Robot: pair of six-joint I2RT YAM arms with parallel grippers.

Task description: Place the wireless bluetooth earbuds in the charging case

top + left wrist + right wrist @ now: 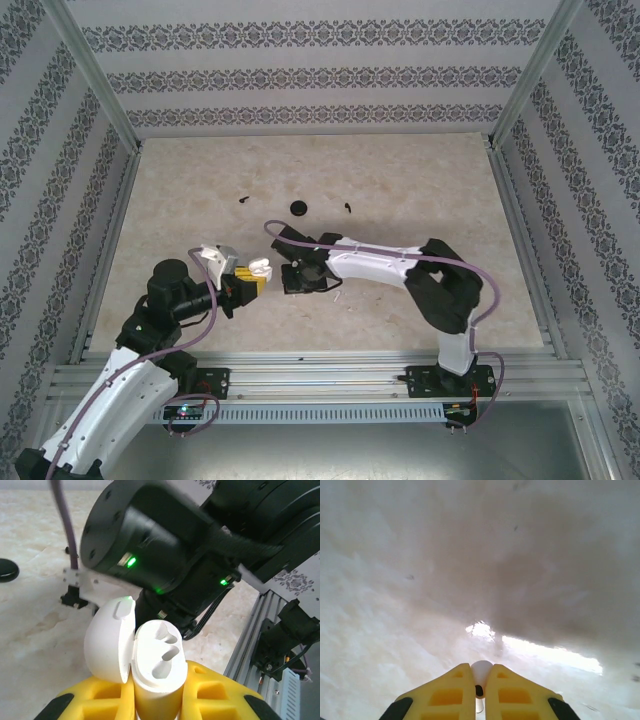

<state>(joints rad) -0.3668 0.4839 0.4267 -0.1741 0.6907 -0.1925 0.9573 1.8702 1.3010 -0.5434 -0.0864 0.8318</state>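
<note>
Left gripper (pixel 159 702) was pinched on a small white glossy plastic charging case (pixel 159 665), its yellow fingers (pixel 105 700) pressed to both sides. The case stood upright in the wrist view, with its rounded lid (pixel 110 640) hinged open to the left. Both sockets in the top were empty. From above, the charging case (pixel 260 268) sat in the left gripper over the near-left part of the pale marbled bench (pixel 420 170), closer to the near edge than the far.

Right gripper (pixel 479 682) was pressed together on a tiny white plastic earbud (pixel 481 671). The earbud's rounded head poked out past the fingertips, which pointed down close to the bench surface. From above, the right gripper (pixel 300 278) stood just beside the case, on its right.

A flat black disc (pixel 298 207) and two dark specks (pixel 245 198) lay further back, about mid-bench.
</note>
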